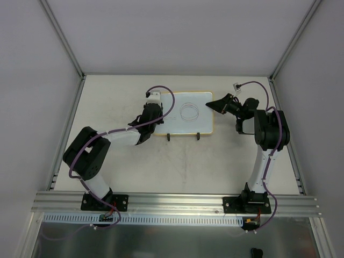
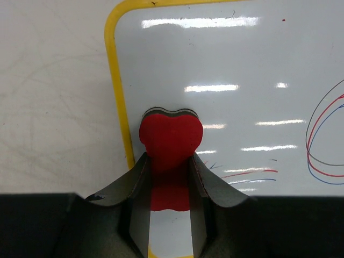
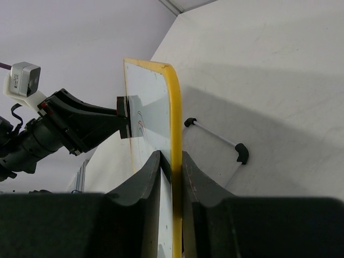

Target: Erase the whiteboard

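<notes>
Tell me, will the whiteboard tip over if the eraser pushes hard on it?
Probably not now: the right gripper clamps the edge of the whiteboard. Alone it might tip, since it rests on two small feet. It looks stiff and glossy, so the eraser should slide easily.

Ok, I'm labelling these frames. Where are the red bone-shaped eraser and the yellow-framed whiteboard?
Red bone-shaped eraser (image 2: 171,137): left wrist view, its rounded end.
Yellow-framed glossy whiteboard (image 2: 114,80): left wrist view, left frame edge.
</notes>
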Robot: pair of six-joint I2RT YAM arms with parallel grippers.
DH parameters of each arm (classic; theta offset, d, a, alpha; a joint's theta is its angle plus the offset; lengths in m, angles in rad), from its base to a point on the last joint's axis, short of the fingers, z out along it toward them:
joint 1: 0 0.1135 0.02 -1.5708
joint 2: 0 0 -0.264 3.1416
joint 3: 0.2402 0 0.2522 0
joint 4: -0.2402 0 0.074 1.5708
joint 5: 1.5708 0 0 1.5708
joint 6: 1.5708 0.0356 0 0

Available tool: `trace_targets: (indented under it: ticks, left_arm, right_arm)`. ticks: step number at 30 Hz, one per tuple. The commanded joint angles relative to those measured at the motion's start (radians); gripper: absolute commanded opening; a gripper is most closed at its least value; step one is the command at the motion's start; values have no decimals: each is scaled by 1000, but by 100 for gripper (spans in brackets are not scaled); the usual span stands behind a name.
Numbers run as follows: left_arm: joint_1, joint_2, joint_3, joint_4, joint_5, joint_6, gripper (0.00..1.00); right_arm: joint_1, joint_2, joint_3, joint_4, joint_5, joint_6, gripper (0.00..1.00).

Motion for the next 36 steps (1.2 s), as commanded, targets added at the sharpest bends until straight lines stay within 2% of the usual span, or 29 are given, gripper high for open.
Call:
trace_targets:
  ticks: [1,8,15,26,30,36]
  left_arm:
    - [-16,67,-38,-62,-2,-55,0]
    - [-82,98,-6,-54,-41,-59,0]
    - [-97,132,10,-56,-10,-95,0]
    - [-165,231,189,-119,-21,-73,0]
    - [-166,238,189,-125,-28,-79,0]
    - [-154,207,137,-123,-114,-72,0]
  right_arm:
    - [26,-2,-22,174,45,-74,0]
    - [26,-17,-57,174,85,-92,0]
    - [26,-31,-88,174,118,-103,0]
    - [24,-25,-89,174,107,-74,0]
    - [23,-22,-91,174,102,-60,0]
    - [23,-25,-106,174,105,-55,0]
